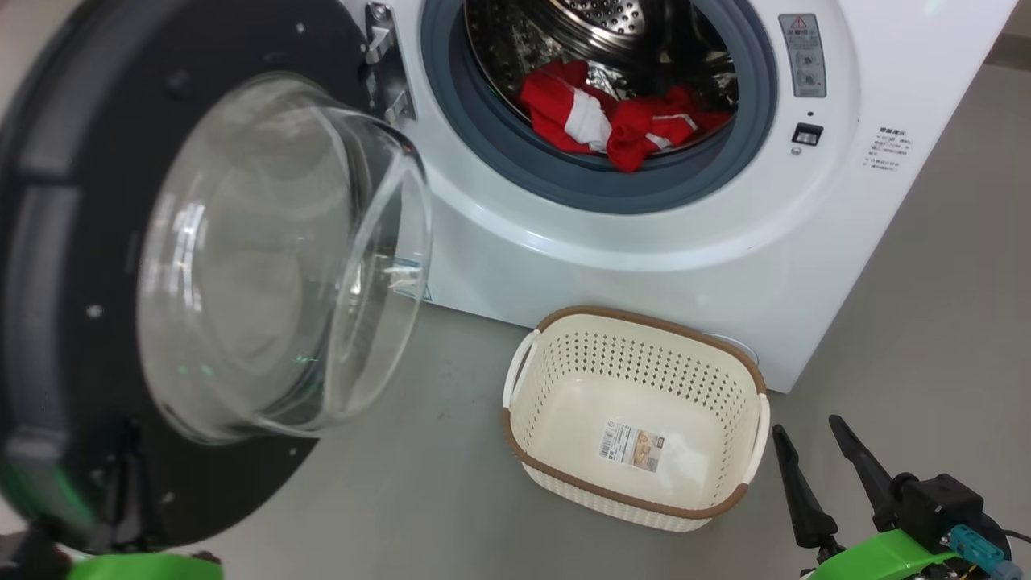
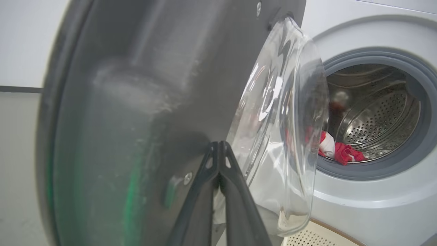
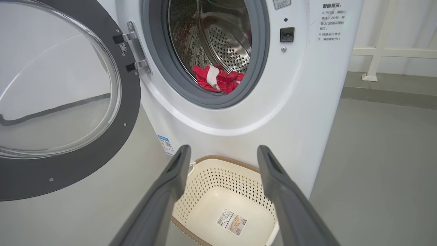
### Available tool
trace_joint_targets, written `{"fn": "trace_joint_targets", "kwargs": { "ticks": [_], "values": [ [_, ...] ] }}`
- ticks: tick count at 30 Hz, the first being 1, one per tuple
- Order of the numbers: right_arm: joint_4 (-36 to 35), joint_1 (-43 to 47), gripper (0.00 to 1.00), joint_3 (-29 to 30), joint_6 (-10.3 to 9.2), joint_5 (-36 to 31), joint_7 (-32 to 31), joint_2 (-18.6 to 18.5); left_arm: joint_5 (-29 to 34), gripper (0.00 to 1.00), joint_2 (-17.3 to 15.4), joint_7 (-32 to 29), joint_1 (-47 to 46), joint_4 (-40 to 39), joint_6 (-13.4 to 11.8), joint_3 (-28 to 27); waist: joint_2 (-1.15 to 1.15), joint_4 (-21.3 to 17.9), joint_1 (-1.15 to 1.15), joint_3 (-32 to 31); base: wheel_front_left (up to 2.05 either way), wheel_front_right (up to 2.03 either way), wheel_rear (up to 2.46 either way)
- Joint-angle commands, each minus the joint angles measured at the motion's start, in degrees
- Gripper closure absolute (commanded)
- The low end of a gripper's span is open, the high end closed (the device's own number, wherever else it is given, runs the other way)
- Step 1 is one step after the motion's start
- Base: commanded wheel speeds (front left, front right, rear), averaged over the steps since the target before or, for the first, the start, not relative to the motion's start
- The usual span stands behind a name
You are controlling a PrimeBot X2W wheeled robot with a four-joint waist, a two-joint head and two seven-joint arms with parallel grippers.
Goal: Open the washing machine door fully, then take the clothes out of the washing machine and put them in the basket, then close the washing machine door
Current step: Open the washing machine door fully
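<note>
Your left arm reaches up along the inner face of the washing machine door (image 2: 136, 102). The left fingers (image 2: 239, 205) are pressed together with nothing between them, tips at the dark rim just beside the foot of the glass bowl (image 2: 290, 136). Whether they touch the door you cannot tell. In the head view that arm is mostly cut off by the bottom edge, its fingers in front of the door (image 1: 64, 242), which is swung out wide on its hinge and blurred at its lower edge.

Your right arm hangs low at the lower right, and the right fingers (image 1: 797, 491) are spread wide apart and empty, pointing toward the washing machine (image 1: 564, 258). The basket (image 1: 636, 316) stands on the floor (image 1: 419, 483) close to the machine's front, below the drum opening, just beside those fingers. In the right wrist view it sits between the two right fingers (image 3: 160, 205), its near rim cut off by the bottom edge.

The clothes (image 1: 620, 121) lie in a red and white heap at the front of the drum (image 1: 596, 32), one fold drooping onto the grey gasket, well apart from both pairs of fingers.
</note>
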State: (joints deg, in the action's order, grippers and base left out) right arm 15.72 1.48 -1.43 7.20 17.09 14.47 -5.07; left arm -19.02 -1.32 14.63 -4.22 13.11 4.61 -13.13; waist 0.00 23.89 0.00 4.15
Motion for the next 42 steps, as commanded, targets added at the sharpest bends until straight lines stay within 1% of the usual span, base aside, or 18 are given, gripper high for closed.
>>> {"fn": "trace_joint_targets", "kwargs": {
  "ticks": [1,6,11,22,23,25,28,32,36,42],
  "values": [
    [-1.46,-2.31,0.00,-1.37,0.29,-0.36,0.52,-0.69,1.31,1.00,-1.55,0.37,-3.17,-0.67,0.21,-4.89,0.00,-0.65,0.00,0.78,0.00,0.00,0.00],
    [-1.74,-2.87,0.00,-1.10,0.29,-0.68,0.52,-0.74,3.23,1.00,-1.93,0.37,-6.56,1.56,1.01,-11.12,0.00,-1.34,0.00,2.19,0.00,0.00,0.00],
    [-1.89,-3.70,0.00,-0.94,0.29,-0.94,0.52,-0.90,3.44,1.00,-2.86,0.37,-10.65,4.85,2.02,-16.16,0.00,-1.90,0.00,3.73,0.00,0.00,0.00],
    [-1.89,-5.74,0.00,-0.74,0.29,-1.45,0.52,-1.27,4.76,1.00,-8.33,0.37,-18.80,13.77,2.80,-23.36,0.00,-3.60,0.00,6.92,0.00,0.00,0.00],
    [-1.89,-5.74,0.00,-0.74,0.29,-1.45,0.52,-1.27,4.76,1.00,-8.33,0.37,-18.80,13.77,2.80,-23.36,0.00,-3.60,0.00,6.92,0.00,0.00,0.00],
    [-1.90,-6.10,0.00,-0.79,0.29,-1.47,0.52,-1.30,4.71,1.00,-9.38,0.37,-20.15,15.66,2.83,-24.42,0.00,-3.99,0.00,7.44,0.00,0.00,0.00],
    [-1.98,-6.45,0.00,-0.70,0.29,-1.55,0.52,-1.37,4.79,1.00,-10.76,0.37,-21.71,17.13,2.85,-24.43,0.00,-4.31,0.00,7.91,0.00,0.00,0.00],
    [-2.06,-6.83,0.00,-0.69,0.29,-1.72,0.52,-1.39,5.07,1.00,-11.52,0.37,-22.38,17.96,2.86,-24.28,0.00,-4.60,0.00,8.28,0.00,0.00,0.00],
    [-2.10,-6.89,0.00,-0.59,0.29,-1.76,0.52,-1.29,5.14,1.00,-11.54,0.37,-22.51,18.01,2.87,-24.35,0.00,-4.64,0.00,8.06,0.00,0.00,0.00],
    [-2.02,-6.57,0.00,-0.76,0.29,-1.59,0.52,-1.08,5.27,1.00,-10.74,0.37,-20.91,17.33,2.87,-23.25,0.00,-4.46,0.00,6.71,0.00,0.00,0.00]
  ]
}}
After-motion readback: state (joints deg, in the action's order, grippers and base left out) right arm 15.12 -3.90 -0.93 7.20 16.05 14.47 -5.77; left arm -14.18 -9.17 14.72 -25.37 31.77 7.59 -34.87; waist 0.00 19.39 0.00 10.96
